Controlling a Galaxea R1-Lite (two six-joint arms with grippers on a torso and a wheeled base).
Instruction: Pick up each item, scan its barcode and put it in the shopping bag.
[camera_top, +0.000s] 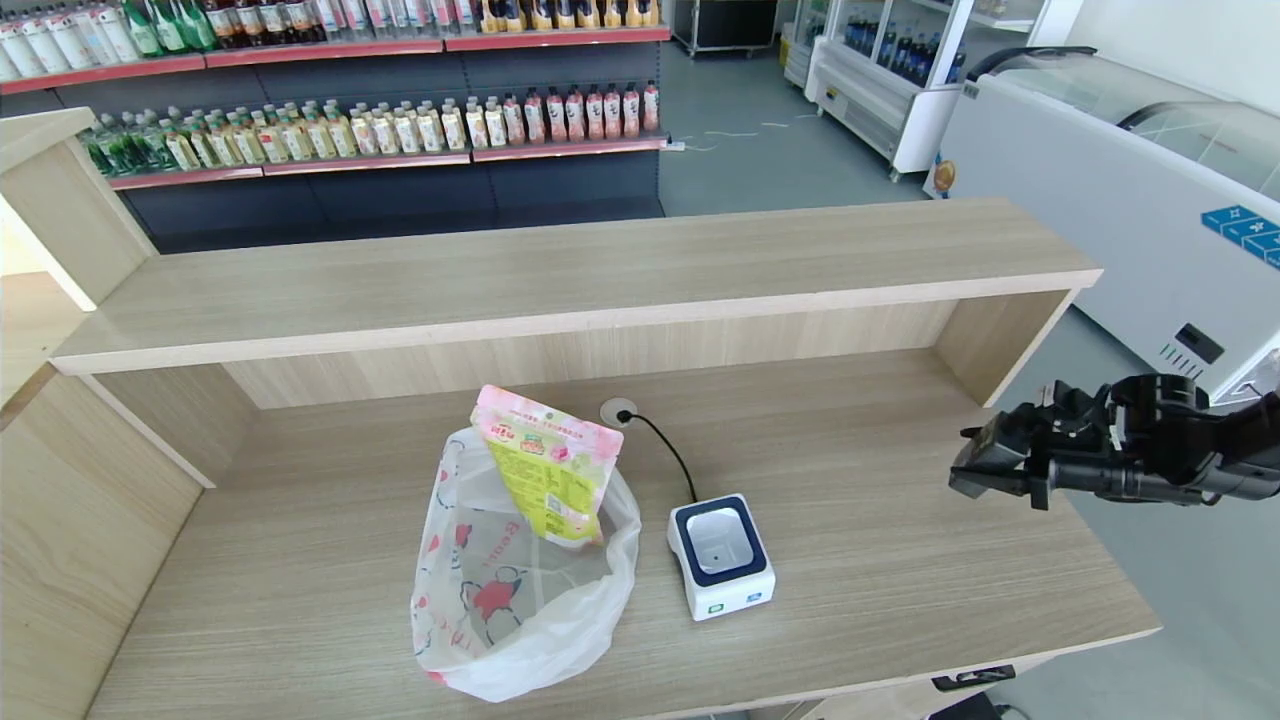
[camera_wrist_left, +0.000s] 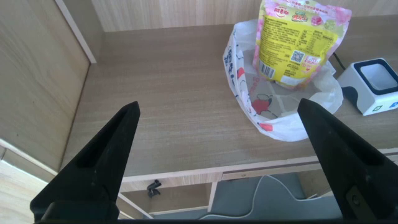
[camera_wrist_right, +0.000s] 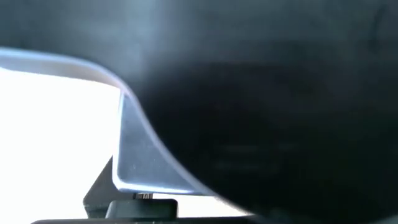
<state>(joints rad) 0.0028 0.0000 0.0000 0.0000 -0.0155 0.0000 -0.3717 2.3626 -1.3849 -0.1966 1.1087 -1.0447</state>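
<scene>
My left claw (camera_wrist_left: 217, 104), fingers spread wide and empty, hangs over the counter's (camera_wrist_left: 168, 81) near edge, and ahead the pouch (camera_wrist_left: 298, 40) stands tilted in the shopping bag (camera_wrist_left: 264, 109) beside the scanner (camera_wrist_left: 373, 78), probably nearer me than my right claw (camera_top: 975, 465).

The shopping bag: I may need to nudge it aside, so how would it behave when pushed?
The shopping bag is thin, crumpled plastic, so it would probably buckle rather than slide whole. The snack pouch standing tilted in its mouth could tip over.
</scene>
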